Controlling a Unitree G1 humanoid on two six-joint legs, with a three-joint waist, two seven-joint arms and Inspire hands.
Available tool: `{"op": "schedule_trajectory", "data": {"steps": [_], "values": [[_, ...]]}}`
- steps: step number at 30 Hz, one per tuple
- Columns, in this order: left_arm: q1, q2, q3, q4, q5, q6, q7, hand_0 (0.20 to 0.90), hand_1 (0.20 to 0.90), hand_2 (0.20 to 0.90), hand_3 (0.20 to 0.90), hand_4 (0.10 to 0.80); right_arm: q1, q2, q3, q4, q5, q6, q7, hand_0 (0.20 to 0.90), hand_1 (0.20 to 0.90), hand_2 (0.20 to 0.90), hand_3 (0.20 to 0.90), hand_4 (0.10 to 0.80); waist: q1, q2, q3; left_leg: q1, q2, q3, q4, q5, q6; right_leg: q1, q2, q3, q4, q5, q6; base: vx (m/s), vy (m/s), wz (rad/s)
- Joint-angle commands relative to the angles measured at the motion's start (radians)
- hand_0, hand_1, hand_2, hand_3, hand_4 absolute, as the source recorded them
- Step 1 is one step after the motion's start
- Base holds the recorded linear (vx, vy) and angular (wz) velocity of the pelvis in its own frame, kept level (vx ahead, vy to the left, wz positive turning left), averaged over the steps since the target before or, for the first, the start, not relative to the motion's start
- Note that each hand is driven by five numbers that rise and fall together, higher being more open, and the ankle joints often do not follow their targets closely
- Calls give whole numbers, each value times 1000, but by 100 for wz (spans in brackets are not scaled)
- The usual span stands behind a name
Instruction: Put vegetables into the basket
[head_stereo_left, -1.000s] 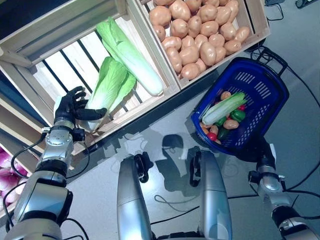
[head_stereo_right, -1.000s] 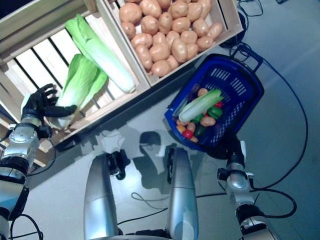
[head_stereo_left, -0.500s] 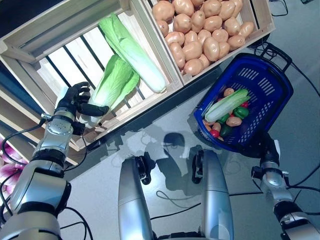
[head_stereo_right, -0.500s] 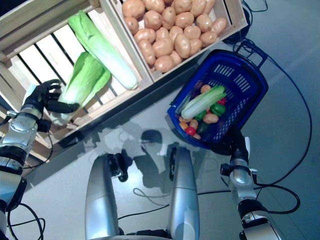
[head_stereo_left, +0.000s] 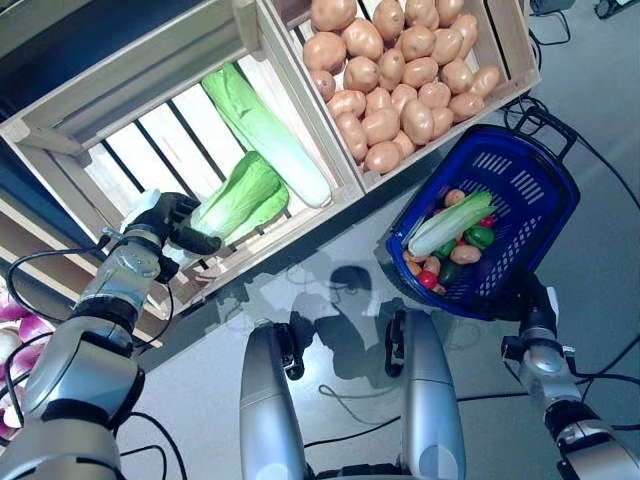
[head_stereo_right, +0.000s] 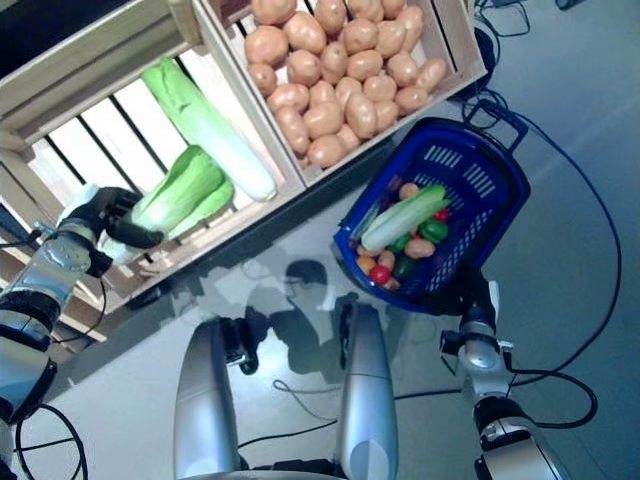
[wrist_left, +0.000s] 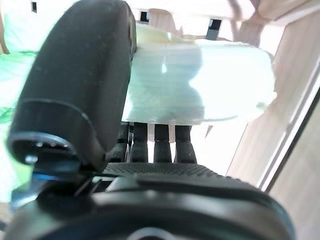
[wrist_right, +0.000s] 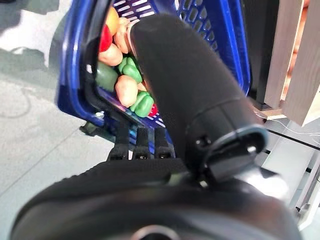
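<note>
My left hand (head_stereo_left: 160, 222) is in the left wooden crate (head_stereo_left: 120, 80) of the stand, shut on the white stem end of a green leafy cabbage (head_stereo_left: 238, 198). In the left wrist view the thumb (wrist_left: 85, 75) lies over the pale stem (wrist_left: 200, 85) with the fingers curled under it. The blue basket (head_stereo_left: 560, 205) stands on the floor at the right. It holds a long pale green cabbage (head_stereo_left: 450, 222), green peppers, a red tomato and small orange-brown vegetables. My right hand (head_stereo_left: 531, 303) is at the basket's near rim, fingers straight; it also shows in the right wrist view (wrist_right: 190, 90).
The wooden stand's front edge (head_stereo_left: 290, 235) runs diagonally between the crate and the basket. A second long cabbage (head_stereo_left: 268, 135) lies beside the held one. A black cable (head_stereo_left: 545, 115) loops on the grey floor behind the basket.
My left hand has closed round the cabbage's stem and drawn it toward the crate's front edge; the cabbage now lies flatter. The view has shifted a little. The right hand stays by the basket.
</note>
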Motion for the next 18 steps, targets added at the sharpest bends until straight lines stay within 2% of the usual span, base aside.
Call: {"op": "schedule_trajectory", "data": {"steps": [1, 6, 12, 13, 18], "values": [[31, -24, -31, 96, 78, 61, 172, 300, 300, 300, 300, 400, -12, -19, -43, 1, 66, -82, -6, 900, 900, 900, 900, 800, -28, -11, -39, 117, 25, -5, -76, -60, -6, 98, -27, -12, -178, 121, 8, 33, 36, -12], [74, -34, 8, 97, 20, 11, 206, 300, 300, 300, 300, 400, 11, -2, -48, 14, 86, -108, 13, 900, 900, 900, 900, 800, -27, -5, -77, 200, 25, 23, -163, -29, -4, 170, -27, -21, -244, 142, 1, 35, 26, -9], [207, -76, 164, 47, -156, -62, 162, 300, 300, 300, 300, 400, 94, 43, -59, -45, 81, -129, 28, 900, 900, 900, 900, 800, -8, 6, -167, 364, 0, 46, -346, 30, 5, 329, -35, -43, -380, 172, -8, 73, -13, -5], [238, -87, 193, 37, -194, -81, 149, 300, 300, 300, 300, 400, 109, 54, -60, -62, 79, -131, 30, 900, 900, 900, 900, 800, -4, 7, -189, 392, -7, 53, -403, 69, 12, 358, -33, -52, -433, 206, -16, 53, -38, 3], [358, -158, 285, -37, -220, -122, 140, 300, 300, 300, 300, 400, 163, 113, -47, -132, 65, -136, 31, 900, 900, 900, 900, 800, 14, 11, -252, 522, -37, 56, -539, 115, 14, 494, -23, -68, -573, 241, -14, 89, -35, 6]]}}
